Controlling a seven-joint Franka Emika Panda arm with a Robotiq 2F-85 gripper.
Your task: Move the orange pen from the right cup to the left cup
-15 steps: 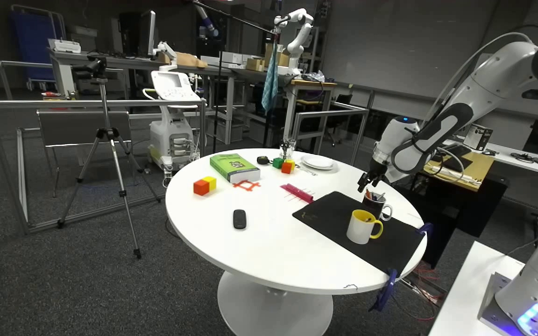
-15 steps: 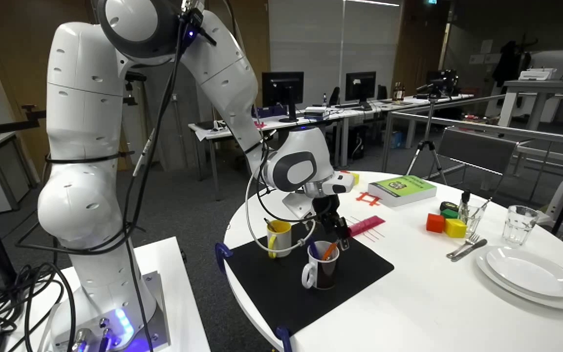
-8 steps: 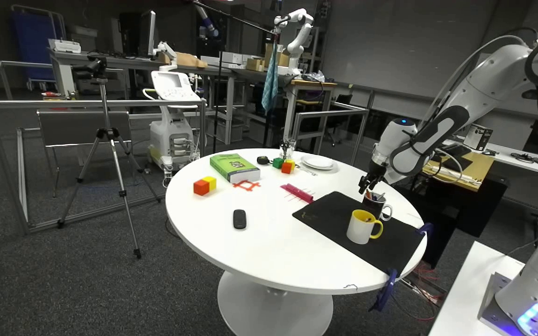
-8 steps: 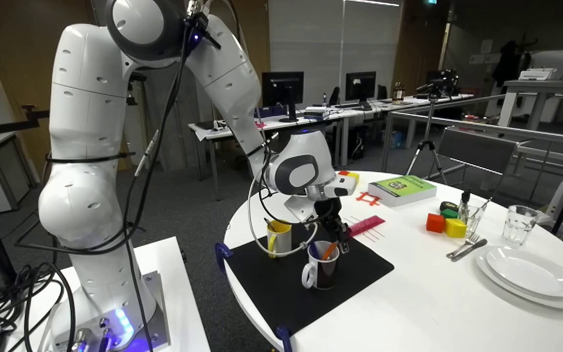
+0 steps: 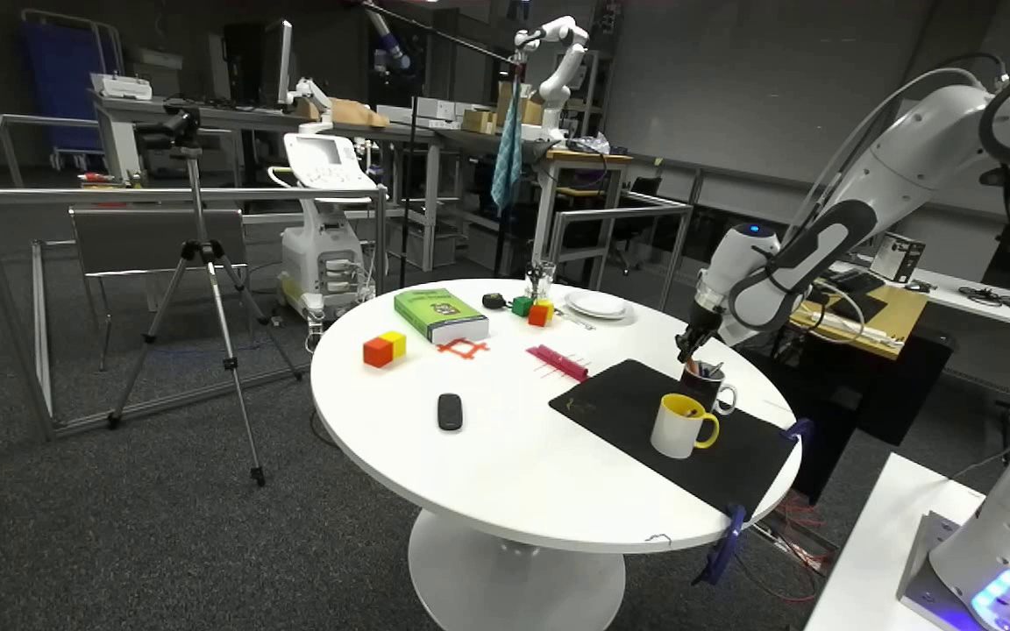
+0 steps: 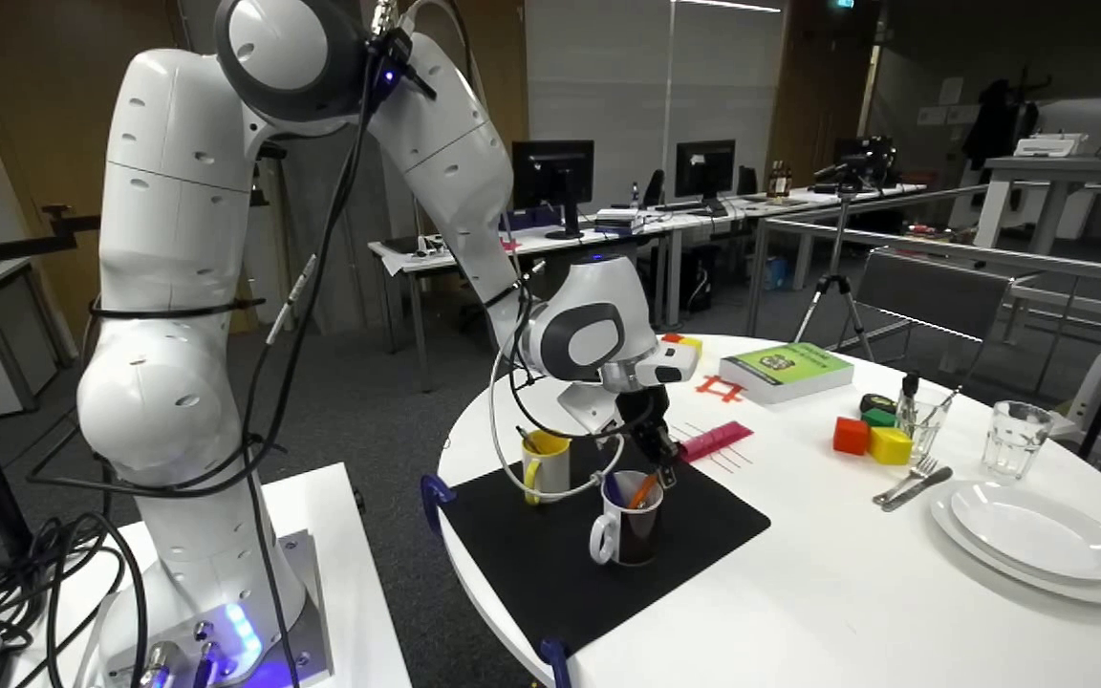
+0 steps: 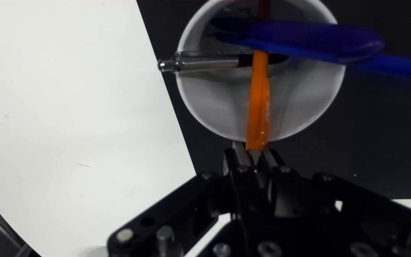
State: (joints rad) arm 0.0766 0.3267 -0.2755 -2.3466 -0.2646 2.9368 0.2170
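Narrowed end effector point(image 7: 255, 151) within the last half second; now grasping free end of orange pen point(image 7: 258, 110), judging by wrist view. Found pen still tilted inside dark cup point(image 6: 641, 537), unlifted. Likely ready to draw up and carry to yellow-handled mug point(image 6: 552, 470).

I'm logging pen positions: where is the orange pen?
Right of centre in the wrist view, the orange pen leans in the dark cup, crossing the silver pen, its near end close by the gripper.

Jaws closer together than a second ago, now on the end of the orange pen point(image 7: 257, 107)
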